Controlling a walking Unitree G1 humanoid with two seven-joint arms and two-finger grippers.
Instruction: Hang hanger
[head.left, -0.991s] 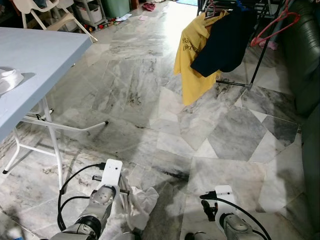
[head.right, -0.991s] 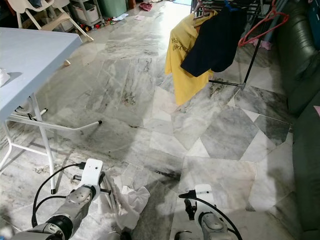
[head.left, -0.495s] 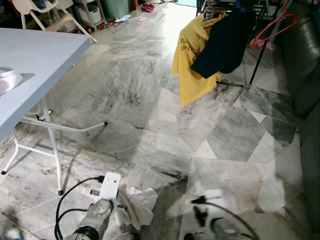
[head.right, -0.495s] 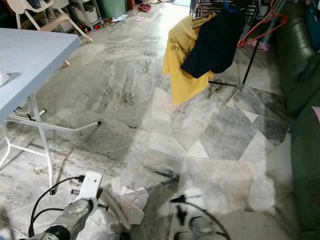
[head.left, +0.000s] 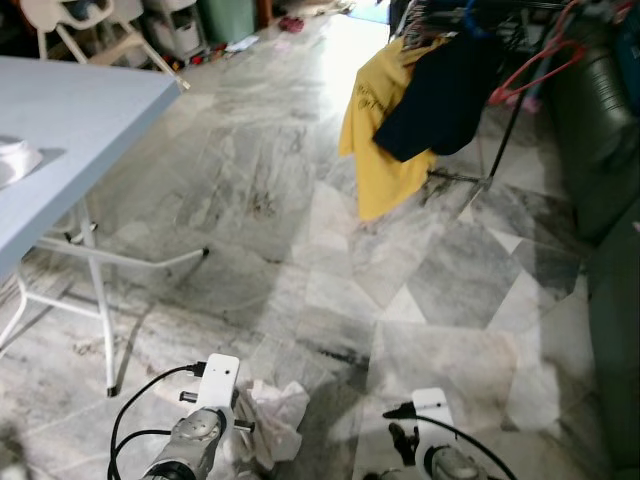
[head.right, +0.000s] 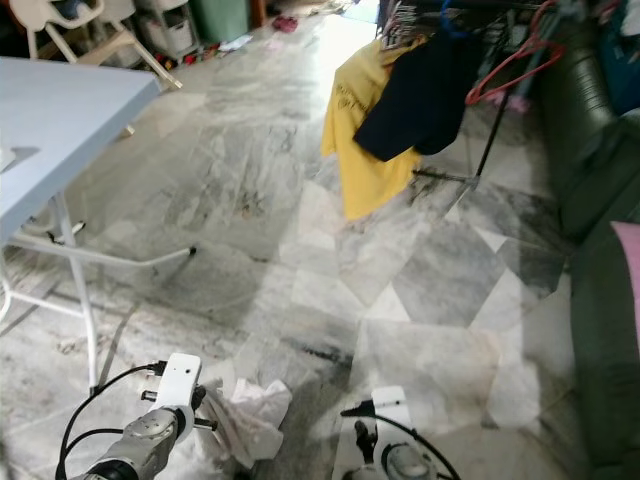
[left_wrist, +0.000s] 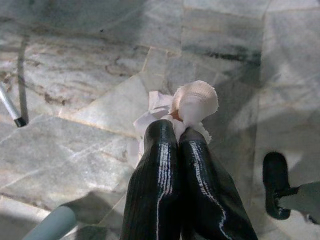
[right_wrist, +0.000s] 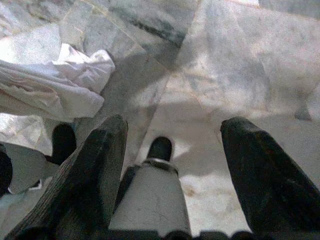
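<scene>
Marble floor (head.left: 300, 200) in grey and white slabs runs from the robot's feet up to a drying rack (head.left: 500, 140) at about one o'clock, well apart from the robot. A yellow shirt (head.left: 375, 130) and a dark garment (head.left: 440, 90) droop from the rack, and a red hanger (head.left: 535, 65) hooks on beside them. At about ten o'clock stands a pale blue folding surface (head.left: 70, 130), with a dark sofa (head.left: 600, 120) along the three o'clock side.

Low in the head views, the left gripper (left_wrist: 177, 135) has its jaws pressed together on a pale cloth (left_wrist: 192, 102), a crumpled whitish-pink piece that bunches just past the fingertips and sags toward the floor. Whether a hanger sits inside that bundle cannot be told. The right gripper (right_wrist: 175, 130) points down at the floor with its jaws wide apart and nothing between them.

The step in hand looks like carrying: the load is gripped, and the rack lies far ahead, so hanging has not begun. Next the robot likely has to walk toward one o'clock, keep the cloth clear of its feet, then raise the left arm to the rack's bar near the red hanger. The free right gripper could steady the load there.
</scene>
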